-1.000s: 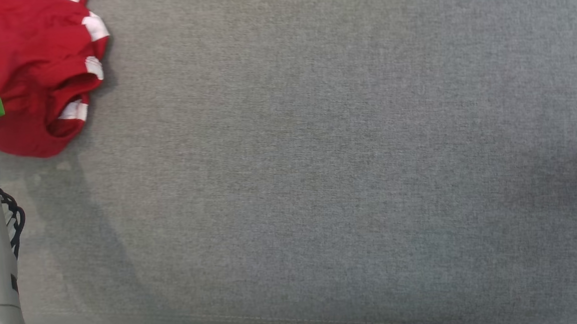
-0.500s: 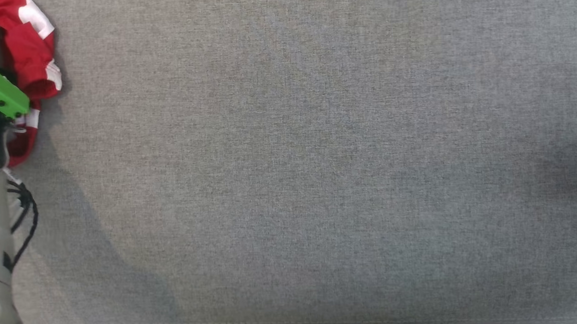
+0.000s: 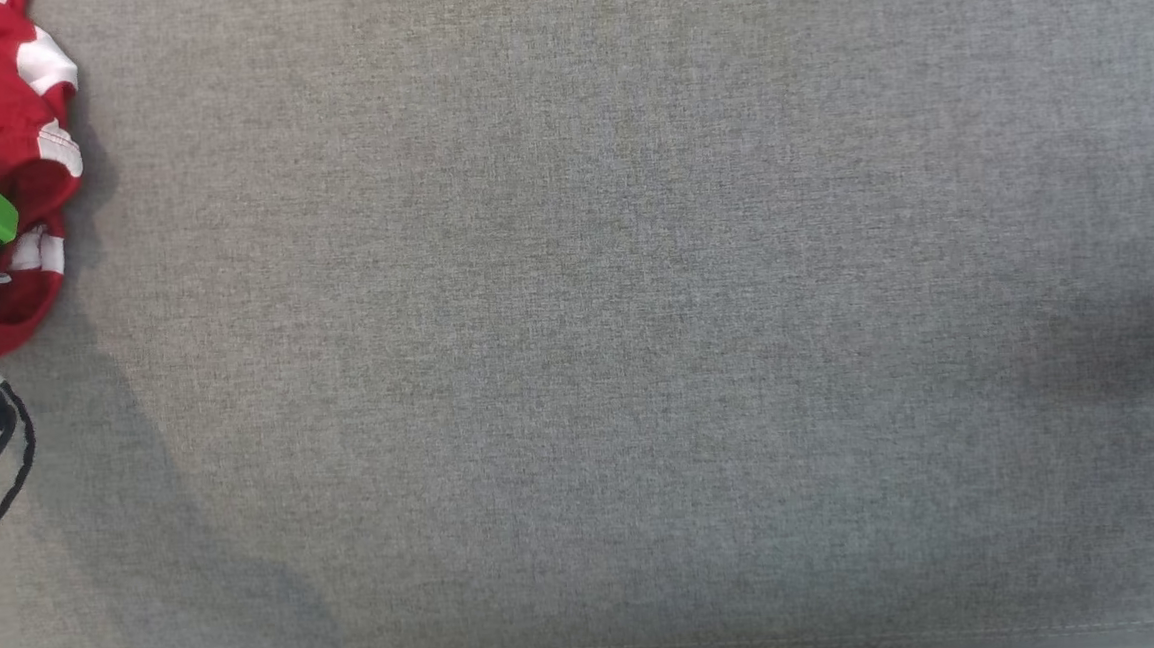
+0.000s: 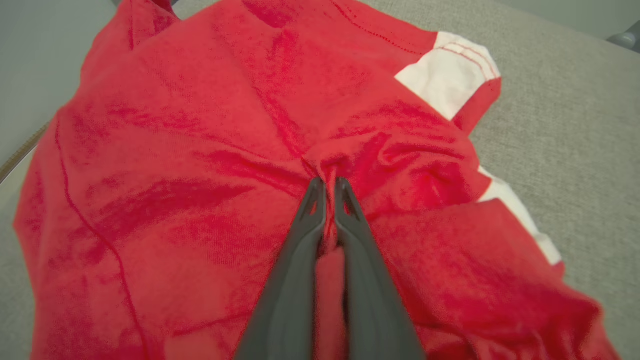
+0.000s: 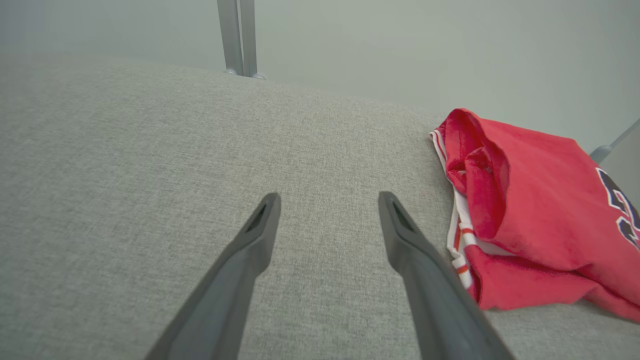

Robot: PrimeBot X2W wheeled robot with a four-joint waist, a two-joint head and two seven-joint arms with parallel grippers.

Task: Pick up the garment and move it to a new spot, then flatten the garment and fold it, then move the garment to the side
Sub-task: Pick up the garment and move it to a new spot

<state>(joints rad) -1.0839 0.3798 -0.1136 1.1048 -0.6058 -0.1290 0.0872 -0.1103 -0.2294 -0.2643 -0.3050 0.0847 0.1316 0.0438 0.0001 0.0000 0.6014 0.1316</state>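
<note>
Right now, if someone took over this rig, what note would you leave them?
Left gripper: jaws shut on a pinch of the red garment.
Right gripper: jaws open, holding nothing, over the grey surface.
Garment: bunched at the surface's far left edge in the head view.
Done: grasp made.
Left: carry it to a new spot, flatten, fold, move it aside.
</note>
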